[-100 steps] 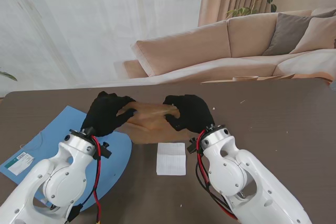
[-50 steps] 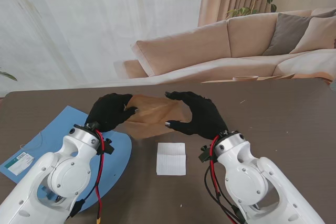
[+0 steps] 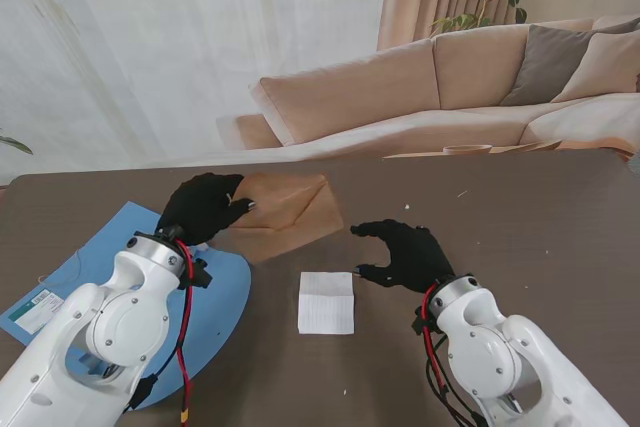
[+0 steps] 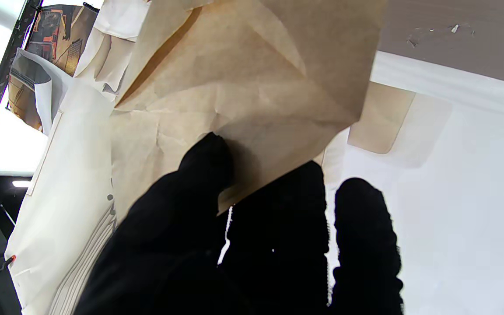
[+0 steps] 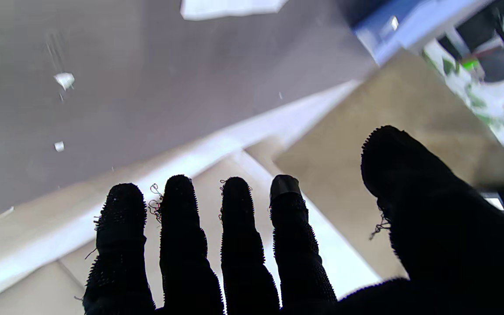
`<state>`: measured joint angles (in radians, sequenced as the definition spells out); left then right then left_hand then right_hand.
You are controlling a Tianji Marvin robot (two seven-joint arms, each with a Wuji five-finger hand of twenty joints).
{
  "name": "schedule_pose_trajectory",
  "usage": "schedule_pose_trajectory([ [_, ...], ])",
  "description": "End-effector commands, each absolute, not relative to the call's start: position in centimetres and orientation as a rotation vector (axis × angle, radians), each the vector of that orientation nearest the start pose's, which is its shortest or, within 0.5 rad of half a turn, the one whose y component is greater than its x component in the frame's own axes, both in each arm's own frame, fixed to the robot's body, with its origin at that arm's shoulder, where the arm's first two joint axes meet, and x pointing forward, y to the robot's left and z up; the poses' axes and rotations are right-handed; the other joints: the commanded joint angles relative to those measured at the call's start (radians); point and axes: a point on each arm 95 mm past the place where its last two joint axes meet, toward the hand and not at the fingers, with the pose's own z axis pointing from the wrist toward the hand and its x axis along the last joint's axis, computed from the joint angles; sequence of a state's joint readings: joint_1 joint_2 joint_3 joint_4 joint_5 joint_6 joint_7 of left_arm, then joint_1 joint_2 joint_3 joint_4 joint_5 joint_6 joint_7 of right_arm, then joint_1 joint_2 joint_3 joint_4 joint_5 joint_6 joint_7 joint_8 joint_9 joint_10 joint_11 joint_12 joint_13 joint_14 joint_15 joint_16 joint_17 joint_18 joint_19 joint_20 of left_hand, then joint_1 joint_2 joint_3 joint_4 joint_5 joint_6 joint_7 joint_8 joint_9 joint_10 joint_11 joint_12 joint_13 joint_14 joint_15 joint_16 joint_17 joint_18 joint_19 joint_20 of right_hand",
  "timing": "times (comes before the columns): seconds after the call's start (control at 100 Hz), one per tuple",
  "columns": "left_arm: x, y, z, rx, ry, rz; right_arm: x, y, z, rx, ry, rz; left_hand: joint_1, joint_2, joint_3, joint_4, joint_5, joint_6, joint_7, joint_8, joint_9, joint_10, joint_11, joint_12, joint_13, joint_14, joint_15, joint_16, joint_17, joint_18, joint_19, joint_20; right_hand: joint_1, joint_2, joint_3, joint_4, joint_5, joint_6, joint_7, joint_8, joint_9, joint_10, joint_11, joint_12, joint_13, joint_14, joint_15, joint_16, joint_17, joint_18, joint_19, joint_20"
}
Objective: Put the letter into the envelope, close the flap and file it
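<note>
My left hand is shut on the left end of a brown paper envelope, which it holds lifted and tilted over the table. The left wrist view shows the thumb and fingers pinching the envelope's creased edge. My right hand is open, fingers spread, apart from the envelope and to its right, nearer to me. A folded white letter lies flat on the dark table between my arms. In the right wrist view the spread fingers hold nothing.
A blue file folder with a white label lies on the table's left side, partly under my left arm. A beige sofa stands beyond the far table edge. Small scraps dot the tabletop.
My right hand let go of the envelope and drew back to the right and toward me, opening. The left hand kept its hold and the envelope swung up into fuller view.
</note>
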<state>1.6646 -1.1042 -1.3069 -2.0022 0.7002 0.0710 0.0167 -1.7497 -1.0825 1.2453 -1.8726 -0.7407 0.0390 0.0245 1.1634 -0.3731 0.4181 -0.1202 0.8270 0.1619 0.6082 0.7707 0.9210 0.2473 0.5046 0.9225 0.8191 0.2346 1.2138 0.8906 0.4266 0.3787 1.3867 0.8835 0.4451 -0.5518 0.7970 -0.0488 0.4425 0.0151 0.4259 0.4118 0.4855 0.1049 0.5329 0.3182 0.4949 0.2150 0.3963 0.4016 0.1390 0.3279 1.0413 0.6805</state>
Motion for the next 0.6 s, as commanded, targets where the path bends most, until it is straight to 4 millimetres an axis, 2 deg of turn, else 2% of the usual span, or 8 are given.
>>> schedule_pose_trajectory([
  [0.0,36.6,-2.9,-19.6,-1.284,1.163,-1.899,35.2,3.5,-31.1,-1.958,-1.996,-2.282,0.128,0.011,0.115,0.024,0.091,-0.073,0.185,0.088,-0.036,0.038,0.027,0.005,0.035,-0.051,0.037,-0.018,-0.001,0.016,0.045,-0.011,0.016,0.018,0.020,0.024,0.005,-0.014,0.014,0.013,-0.020,-0.020,0.020,0.006,-0.017,-0.025,0.011,-0.003,-0.004,-0.029,-0.010,0.012],
  [0.16,36.5,-2.9,-19.3,-1.287,1.168,-1.904,36.8,5.6,-34.1,-1.806,-2.209,-2.207,0.128,0.011,0.118,0.024,0.091,-0.069,0.186,0.089,-0.039,0.039,0.030,0.004,0.036,-0.051,0.039,-0.019,-0.002,0.013,0.045,-0.014,0.005,0.026,0.041,0.030,-0.002,-0.023,0.027,0.017,-0.030,-0.026,0.028,0.010,-0.027,-0.037,0.014,-0.004,-0.002,-0.036,-0.009,0.012],
  [0.34,36.3,-2.8,-19.0,-1.291,1.170,-1.916,37.8,7.7,-36.7,-1.656,-2.413,-2.154,0.128,0.011,0.119,0.023,0.089,-0.068,0.185,0.090,-0.041,0.041,0.032,0.003,0.037,-0.052,0.041,-0.021,-0.001,0.012,0.047,-0.017,-0.029,0.032,0.019,0.021,-0.020,-0.018,0.026,0.014,-0.065,-0.030,0.030,0.012,-0.062,-0.050,0.009,-0.008,-0.022,-0.050,-0.021,0.007],
  [0.59,36.2,-2.8,-18.8,-1.292,1.177,-1.922,38.2,9.5,-39.4,-1.535,-2.561,-2.090,0.128,0.011,0.120,0.023,0.090,-0.069,0.185,0.091,-0.043,0.043,0.034,0.002,0.042,-0.054,0.045,-0.022,0.003,0.012,0.052,-0.020,-0.034,0.033,0.006,0.020,0.012,0.005,0.032,0.009,-0.049,-0.035,0.061,0.028,-0.050,-0.055,0.036,0.000,-0.015,-0.057,-0.014,0.006],
])
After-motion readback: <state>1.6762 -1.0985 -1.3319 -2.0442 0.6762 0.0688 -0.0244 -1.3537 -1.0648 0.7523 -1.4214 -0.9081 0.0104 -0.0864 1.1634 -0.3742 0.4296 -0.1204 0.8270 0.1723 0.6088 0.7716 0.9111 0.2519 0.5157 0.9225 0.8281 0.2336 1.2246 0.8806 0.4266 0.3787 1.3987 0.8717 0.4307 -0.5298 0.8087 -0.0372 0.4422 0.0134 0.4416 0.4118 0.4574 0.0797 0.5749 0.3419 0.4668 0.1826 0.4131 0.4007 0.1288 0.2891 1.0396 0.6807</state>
